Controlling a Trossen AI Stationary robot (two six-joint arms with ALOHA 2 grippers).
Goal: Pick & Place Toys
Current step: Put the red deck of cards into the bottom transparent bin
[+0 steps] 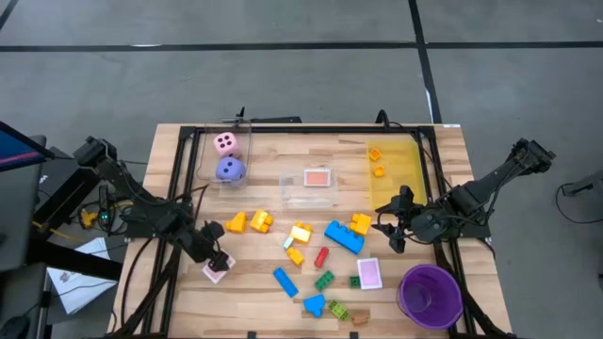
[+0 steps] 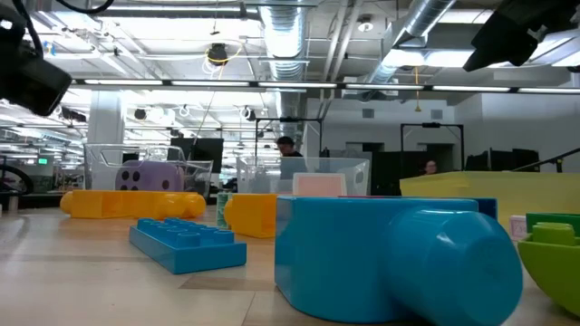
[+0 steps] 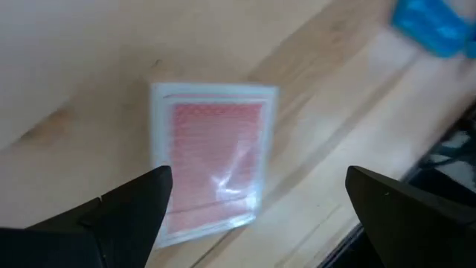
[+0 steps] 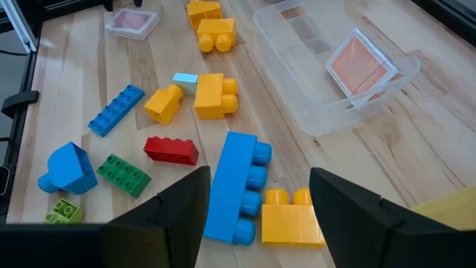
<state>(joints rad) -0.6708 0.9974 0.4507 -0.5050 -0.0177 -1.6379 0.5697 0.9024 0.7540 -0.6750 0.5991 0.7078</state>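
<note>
A pink-backed card in a clear sleeve (image 3: 212,156) lies flat on the wood near the table's left front (image 1: 217,273). My left gripper (image 3: 258,182) hangs open just over it (image 1: 215,259), one finger on each side, touching nothing. Loose bricks lie across the middle, among them a long blue brick (image 4: 238,186) and a yellow brick (image 4: 291,219). My right gripper (image 4: 259,179) stands open above those two at the right (image 1: 388,231), nothing between its fingers. A second card (image 1: 368,273) lies flat near the front.
A clear bin (image 1: 221,155) at the far left holds a pink die (image 1: 225,143) and a purple die (image 1: 231,169). A middle clear bin (image 1: 309,193) holds a card. A yellow bin (image 1: 396,169) holds orange bricks. A purple cup (image 1: 431,294) stands front right.
</note>
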